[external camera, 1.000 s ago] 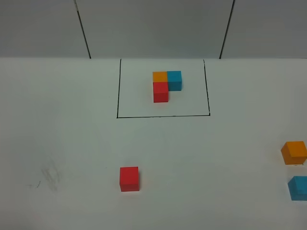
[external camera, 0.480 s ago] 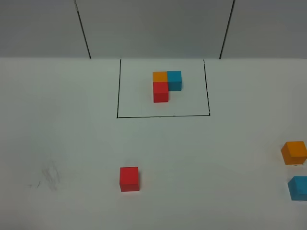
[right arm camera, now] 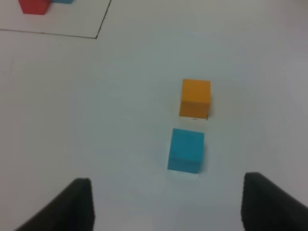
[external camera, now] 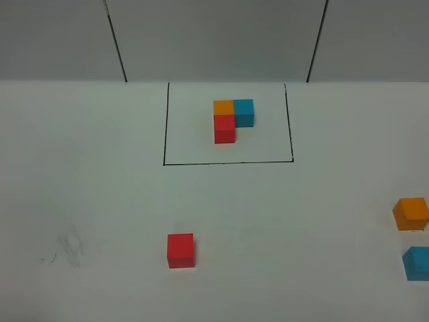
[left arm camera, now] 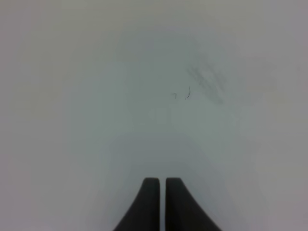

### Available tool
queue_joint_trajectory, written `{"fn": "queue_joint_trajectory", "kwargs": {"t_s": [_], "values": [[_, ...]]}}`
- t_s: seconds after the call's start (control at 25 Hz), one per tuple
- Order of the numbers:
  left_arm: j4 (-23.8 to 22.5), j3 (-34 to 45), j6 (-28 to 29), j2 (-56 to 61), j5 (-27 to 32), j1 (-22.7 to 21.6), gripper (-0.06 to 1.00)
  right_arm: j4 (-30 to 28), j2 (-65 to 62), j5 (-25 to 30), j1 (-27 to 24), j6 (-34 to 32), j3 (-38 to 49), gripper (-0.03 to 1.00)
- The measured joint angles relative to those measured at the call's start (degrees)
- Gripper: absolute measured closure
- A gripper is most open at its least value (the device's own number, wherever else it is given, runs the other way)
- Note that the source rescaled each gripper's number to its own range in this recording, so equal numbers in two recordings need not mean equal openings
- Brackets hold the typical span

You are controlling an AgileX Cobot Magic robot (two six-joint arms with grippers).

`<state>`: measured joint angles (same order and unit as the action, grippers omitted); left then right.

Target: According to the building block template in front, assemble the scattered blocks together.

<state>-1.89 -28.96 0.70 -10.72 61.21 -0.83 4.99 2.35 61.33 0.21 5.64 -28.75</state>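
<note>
The building block template [external camera: 231, 119] is an L of orange, cyan-blue and red cubes inside a black-line rectangle at the table's back middle; its red cube shows in the right wrist view [right arm camera: 33, 6]. The loose red cube [external camera: 180, 250] sits front left of centre. The loose orange cube [external camera: 410, 213] and cyan-blue cube [external camera: 417, 262] sit at the right edge, apart. In the right wrist view the right gripper [right arm camera: 166, 199] is open, with the cyan-blue cube [right arm camera: 186, 149] just ahead of its jaws and the orange cube [right arm camera: 195, 98] beyond. The left gripper [left arm camera: 161, 185] is shut over bare table.
The white table [external camera: 301, 221] meets a grey back wall [external camera: 214, 40]. A faint grey smudge [external camera: 67, 247] marks the table at the front left, also seen in the left wrist view [left arm camera: 207, 82]. Neither arm shows in the exterior high view.
</note>
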Motion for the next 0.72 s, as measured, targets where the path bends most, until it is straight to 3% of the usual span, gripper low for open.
{"fn": "queue_joint_trajectory", "kwargs": {"t_s": [0.72], "values": [[0.0,0.0,0.0,0.0,0.0,0.0,0.94,-0.5,12.7,1.5,0.0,-0.3,-6.6,0.23]]}}
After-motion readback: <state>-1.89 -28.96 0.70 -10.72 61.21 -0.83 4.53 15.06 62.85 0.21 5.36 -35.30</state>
